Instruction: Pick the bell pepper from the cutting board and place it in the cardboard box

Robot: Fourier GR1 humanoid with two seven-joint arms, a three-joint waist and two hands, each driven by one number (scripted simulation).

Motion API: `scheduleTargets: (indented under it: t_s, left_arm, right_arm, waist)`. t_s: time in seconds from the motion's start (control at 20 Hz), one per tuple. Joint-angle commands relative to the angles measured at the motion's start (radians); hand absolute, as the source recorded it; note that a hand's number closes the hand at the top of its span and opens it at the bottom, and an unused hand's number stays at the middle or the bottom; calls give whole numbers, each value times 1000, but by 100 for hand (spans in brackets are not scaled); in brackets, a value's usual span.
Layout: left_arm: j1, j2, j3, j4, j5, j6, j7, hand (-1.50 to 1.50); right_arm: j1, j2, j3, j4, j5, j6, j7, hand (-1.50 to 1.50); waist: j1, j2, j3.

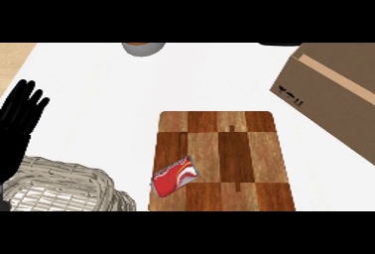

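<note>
A wooden cutting board (pixel 234 154) lies at the centre of the white counter. On its lower left corner rests a red object with white streaks (pixel 174 176), lying tilted; it looks like a soda can. The cardboard box (pixel 333 94) stands at the upper right, apart from the board. My left hand (pixel 18 116) is at the left edge, open with fingers pointing up, far from the board and holding nothing. My right hand is out of sight.
A pale woven basket (pixel 66 188) sits at the lower left, just below my left hand. A grey bowl (pixel 142 48) shows at the top edge. A strip of wooden surface (pixel 15 54) borders the counter's upper left.
</note>
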Motion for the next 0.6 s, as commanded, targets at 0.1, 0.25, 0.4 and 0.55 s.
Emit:
scheduleTargets:
  t_s: [0.1,0.25,0.4,0.55]
  left_arm:
    - [50,-32,-46,27,0,2,54,0]
    - [83,-60,-66,59,-8,-16,-2,0]
    - [-1,-51,-70,110,-12,-6,25,0]
    - [23,-6,-22,82,38,-30,59,0]
  right_arm:
    - [45,-126,-95,92,-99,156,-105,-150]
    - [71,-165,-106,122,-108,208,-139,-150]
    - [46,-181,-91,153,-93,209,-166,-150]
    - [107,-208,-114,208,-90,219,-243,-150]
  waist:
    - [8,18,-22]
    - [9,19,-23]
    - [6,23,-23]
    - [14,22,-22]
